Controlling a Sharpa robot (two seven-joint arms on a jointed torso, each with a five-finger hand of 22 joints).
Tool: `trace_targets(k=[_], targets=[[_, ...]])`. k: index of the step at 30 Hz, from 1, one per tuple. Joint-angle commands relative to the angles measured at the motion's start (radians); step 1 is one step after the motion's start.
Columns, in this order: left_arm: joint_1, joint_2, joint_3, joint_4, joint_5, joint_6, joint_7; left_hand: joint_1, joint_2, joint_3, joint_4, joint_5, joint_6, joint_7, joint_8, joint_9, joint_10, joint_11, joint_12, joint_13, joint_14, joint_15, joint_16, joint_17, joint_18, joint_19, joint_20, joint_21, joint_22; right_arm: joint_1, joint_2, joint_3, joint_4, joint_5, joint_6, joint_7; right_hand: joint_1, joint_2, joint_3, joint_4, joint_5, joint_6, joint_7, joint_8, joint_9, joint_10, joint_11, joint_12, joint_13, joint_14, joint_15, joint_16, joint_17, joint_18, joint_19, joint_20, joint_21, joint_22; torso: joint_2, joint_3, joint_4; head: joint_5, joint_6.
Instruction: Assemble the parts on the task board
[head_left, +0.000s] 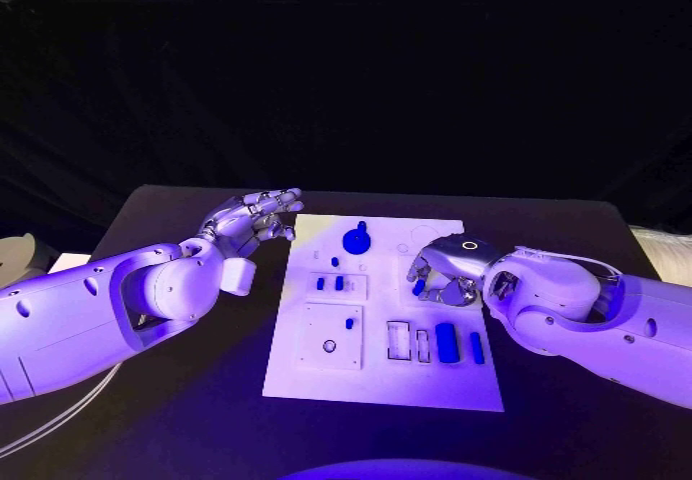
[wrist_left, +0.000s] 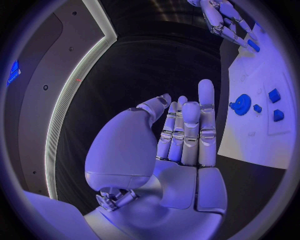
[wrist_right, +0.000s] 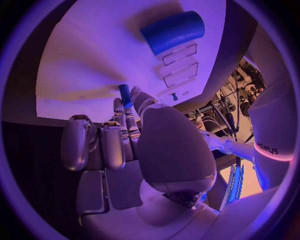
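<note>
Left hand (head_left: 254, 222): open, fingers straight, holds nothing, off board's 10 o'clock corner.
Right hand (head_left: 444, 272): pinches small blue part (wrist_right: 125, 94) over task board (head_left: 433, 385), 2 o'clock of centre.
Advice: keep part upright, align before lowering, press gently.

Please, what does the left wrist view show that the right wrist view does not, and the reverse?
Left wrist view, not the right one: the left hand, fingers straight and holding nothing, and a round blue disc part with small blue blocks beside it. Right wrist view, not the left one: a thick blue cylinder lying beside empty rectangular slots. Both: the white task board and the right hand pinching a small blue peg.
</note>
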Motion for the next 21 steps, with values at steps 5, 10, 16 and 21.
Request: trace_targets(k=[5, 10, 16, 21], targets=[[0.0, 0.001, 0.0, 0.0, -0.006, 0.022, 0.001, 0.006, 0.008, -0.007, -0.002, 0.003, -0.004, 0.001, 0.006, -0.001, -0.01, -0.001, 0.007, 0.002, -0.008, 0.001, 0.0, -0.002, 0.011, -0.003, -0.001, -0.004, -0.002, -0.002, 0.006, 0.0, -0.001, -0.005, 0.027, 0.012, 0.007, 0.039, 0.034, 0.008, -0.001, 0.037, 0.006, 0.01, 0.005, 0.049, -0.019, 0.001, 0.0, 0.057, -0.028, -0.002, 0.014, 0.011, 0.007, -0.021, -0.001, 0.006, 0.0, 0.0015, -0.0003, 0.001, -0.003], [0.0, 0.001, 0.0, -0.001, -0.006, 0.022, 0.0, 0.006, 0.008, -0.007, -0.002, 0.003, -0.004, 0.001, 0.006, -0.001, -0.01, -0.001, 0.007, 0.002, -0.008, 0.001, 0.0, -0.002, 0.011, -0.003, -0.001, -0.004, -0.002, -0.002, 0.008, 0.0, -0.002, -0.011, 0.018, 0.013, 0.021, 0.059, 0.06, 0.002, -0.001, 0.077, 0.0, 0.024, 0.012, 0.093, -0.03, 0.002, 0.003, 0.059, -0.039, 0.005, 0.022, 0.008, 0.014, -0.033, 0.007, 0.017, -0.001, 0.0001, -0.0008, 0.0, -0.005], [0.0, 0.001, 0.0, -0.002, -0.006, 0.022, -0.001, 0.006, 0.008, -0.007, -0.002, 0.003, -0.004, 0.001, 0.006, -0.001, -0.01, -0.001, 0.007, 0.002, -0.008, 0.001, 0.0, -0.002, 0.011, -0.003, -0.001, -0.004, -0.002, -0.002, 0.009, 0.0, -0.004, -0.038, -0.007, 0.006, 0.062, 0.075, 0.098, -0.035, -0.001, 0.103, 0.001, 0.032, 0.019, 0.133, -0.037, 0.001, 0.005, 0.062, -0.044, 0.015, 0.035, 0.003, 0.023, -0.042, 0.02, 0.036, -0.001, 0.0003, -0.0006, 0.001, -0.007], [-0.001, 0.002, 0.0, -0.004, -0.006, 0.023, -0.002, 0.006, 0.008, -0.007, -0.002, 0.003, -0.004, 0.001, 0.006, -0.001, -0.01, -0.001, 0.007, 0.002, -0.008, 0.001, 0.0, -0.002, 0.011, -0.003, -0.001, -0.004, -0.002, -0.002, 0.007, 0.0, 0.004, -0.049, -0.057, 0.013, 0.082, 0.066, 0.131, -0.069, -0.002, 0.113, 0.01, 0.032, 0.022, 0.16, -0.033, -0.006, 0.006, 0.064, -0.039, 0.025, 0.047, -0.001, 0.03, -0.041, 0.035, 0.055, -0.001, 0.0, 0.0, 0.0, -0.008]])
